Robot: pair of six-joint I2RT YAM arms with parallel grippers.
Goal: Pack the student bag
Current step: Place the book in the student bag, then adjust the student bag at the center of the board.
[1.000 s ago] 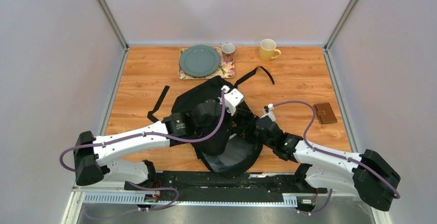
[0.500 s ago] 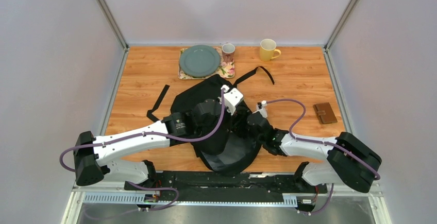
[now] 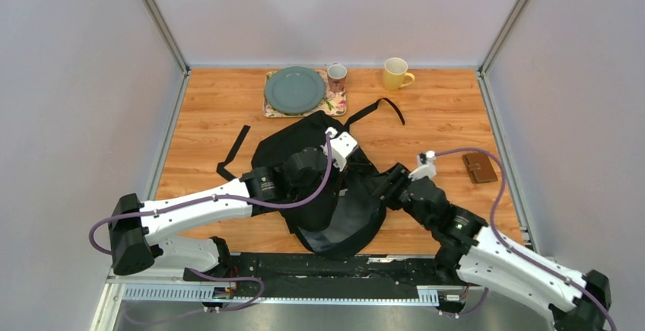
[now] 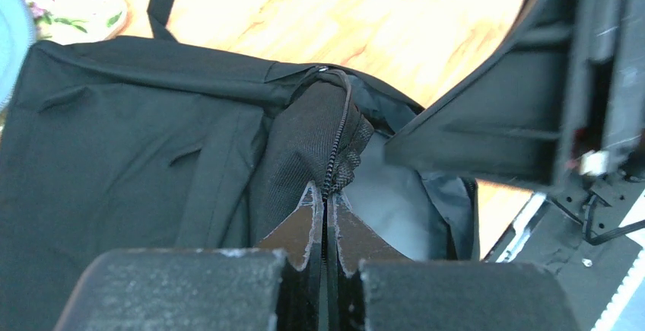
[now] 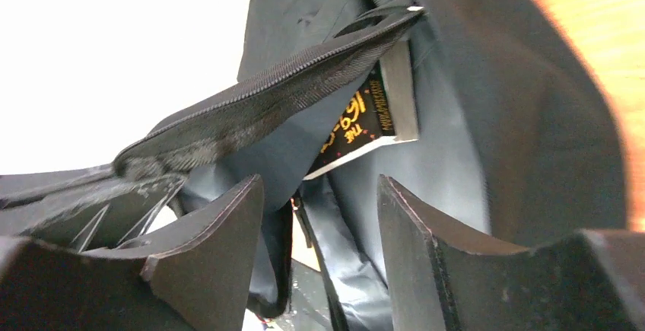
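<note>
top view: the bag lies mid-desk; the right arm has drawn back to its right edge.
left wrist: left tool clamped on the bag's zipper rim, lifting it.
right wrist: right tool just parted, book left inside, likely packed.

Your top view is bright, evenly lit and sharp, with only faint, soft shadows on the orange-brown wooden tabletop. The large black soft fabric backpack reads as a dark mass with little detail. In your left wrist view the wood blows out to pale glare, and the left gripper goes soft and grainy towards its near base. Your right wrist view burns pure white at the upper left, and the right gripper is slightly out of focus.
</note>
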